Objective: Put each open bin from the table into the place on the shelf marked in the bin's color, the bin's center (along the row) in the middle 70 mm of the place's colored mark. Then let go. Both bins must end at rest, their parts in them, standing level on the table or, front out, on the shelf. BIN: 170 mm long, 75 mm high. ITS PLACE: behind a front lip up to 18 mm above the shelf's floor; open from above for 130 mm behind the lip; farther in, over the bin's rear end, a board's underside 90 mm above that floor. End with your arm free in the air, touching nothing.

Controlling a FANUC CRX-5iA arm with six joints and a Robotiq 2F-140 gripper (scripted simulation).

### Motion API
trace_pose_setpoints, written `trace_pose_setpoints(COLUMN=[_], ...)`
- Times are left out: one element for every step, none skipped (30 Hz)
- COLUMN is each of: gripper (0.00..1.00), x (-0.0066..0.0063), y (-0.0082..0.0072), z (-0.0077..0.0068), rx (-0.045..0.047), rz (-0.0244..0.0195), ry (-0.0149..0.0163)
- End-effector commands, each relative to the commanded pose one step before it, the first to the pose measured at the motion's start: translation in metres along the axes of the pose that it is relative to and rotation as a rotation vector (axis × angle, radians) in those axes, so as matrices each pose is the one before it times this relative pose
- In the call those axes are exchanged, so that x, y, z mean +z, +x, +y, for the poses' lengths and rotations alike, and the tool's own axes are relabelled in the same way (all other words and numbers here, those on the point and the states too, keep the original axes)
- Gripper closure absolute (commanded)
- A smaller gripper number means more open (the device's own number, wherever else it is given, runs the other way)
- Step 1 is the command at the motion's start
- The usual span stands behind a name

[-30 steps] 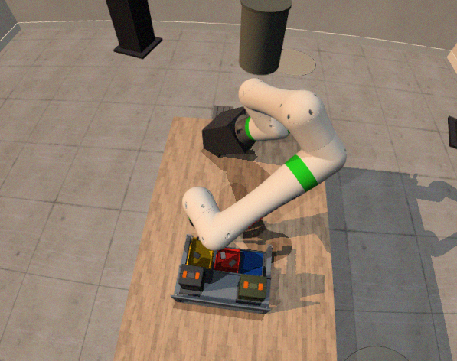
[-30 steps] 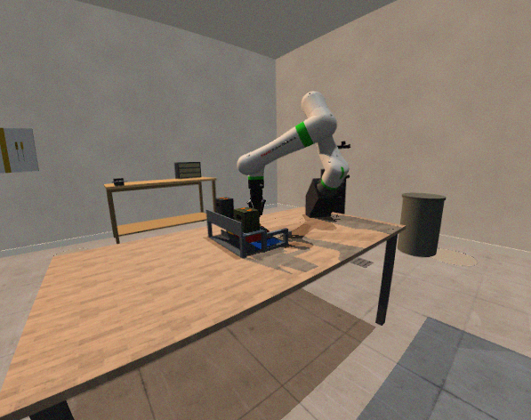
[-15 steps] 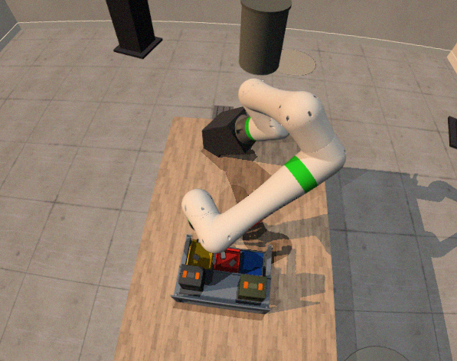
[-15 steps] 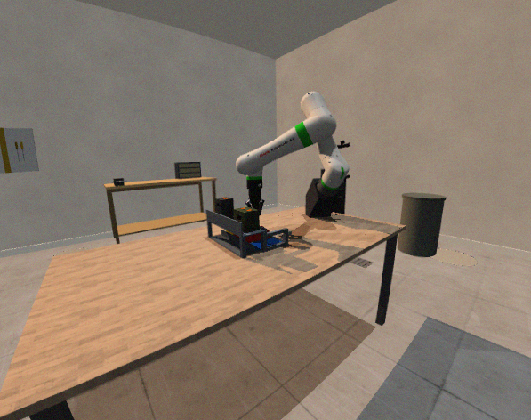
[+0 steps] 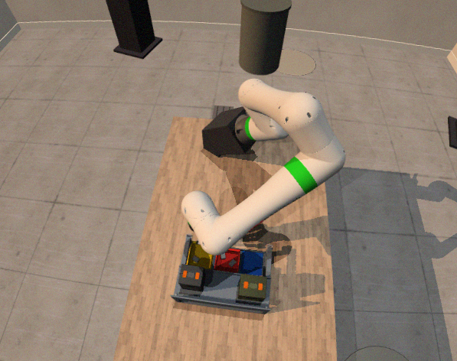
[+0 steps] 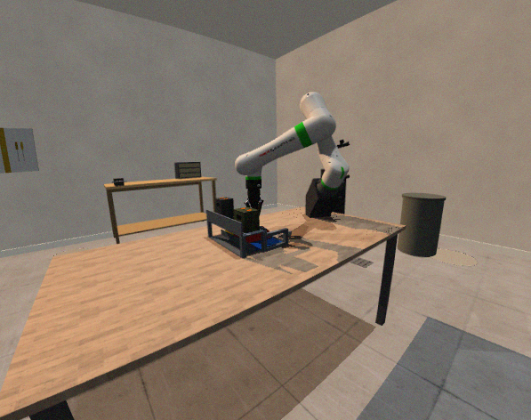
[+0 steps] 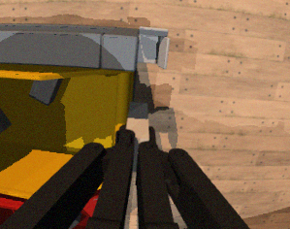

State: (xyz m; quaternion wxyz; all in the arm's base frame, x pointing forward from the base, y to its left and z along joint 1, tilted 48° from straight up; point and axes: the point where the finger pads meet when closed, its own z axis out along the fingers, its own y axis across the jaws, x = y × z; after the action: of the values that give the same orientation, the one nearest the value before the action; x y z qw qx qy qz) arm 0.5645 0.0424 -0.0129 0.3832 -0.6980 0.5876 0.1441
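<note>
Legible text: none. The arm's forearm [image 6: 274, 149] carries a line of red and dark lettering, too small to read. A wall panel [image 6: 10, 149] shows two yellow vertical stripes, without readable characters.

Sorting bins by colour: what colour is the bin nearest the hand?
Yellow: the open yellow bin shows best in the wrist view, beside the shut black hand.

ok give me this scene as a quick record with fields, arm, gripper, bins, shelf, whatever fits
arm: white, green bands, reaching over the shelf
gripper: shut, holding the yellow bin by its outer wall
shelf: grey unit on the wooden table
yellow bin: on the shelf, end of the row
red bin: beside yellow
blue bin: beside red
boxes: dark one and olive one, orange marks
</note>
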Motion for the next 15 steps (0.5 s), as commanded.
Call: trace_pose_setpoints(gripper=[1.0, 1.0, 1.0, 1.0, 1.0, 1.0, 1.0, 1.0, 1.0, 1.0, 1.0, 1.0, 1.0, 1.0, 1.0], x=[-0.00022, 0.0, 0.0, 0.0, 0.0, 0.0, 0.0, 0.0, 0.0, 0.0, 0.0, 0.0, 0.0, 0.0, 0.0], y=[0.00018, 0.0, 0.0, 0.0, 0.0, 0.0, 0.0, 0.0, 0.0, 0.0, 0.0, 0.0, 0.0, 0.0, 0.0], z=[-0.00086, 0.0, -0.00045, -0.00044, -0.00042, -0.00041, -0.00039, -0.00038, -0.00037, -0.00035, -0.00034, -0.00032, -0.00031, -0.00029, -0.00028], rx=[0.00007, 0.0, 0.0, 0.0, 0.0, 0.0, 0.0, 0.0, 0.0, 0.0, 0.0, 0.0, 0.0, 0.0, 0.0], rz=[0.00034, 0.0, 0.0, 0.0, 0.0, 0.0, 0.0, 0.0, 0.0, 0.0, 0.0, 0.0, 0.0, 0.0, 0.0], ry=[0.0003, 0.0, 0.0, 0.0, 0.0, 0.0, 0.0, 0.0, 0.0, 0.0, 0.0, 0.0, 0.0, 0.0, 0.0])
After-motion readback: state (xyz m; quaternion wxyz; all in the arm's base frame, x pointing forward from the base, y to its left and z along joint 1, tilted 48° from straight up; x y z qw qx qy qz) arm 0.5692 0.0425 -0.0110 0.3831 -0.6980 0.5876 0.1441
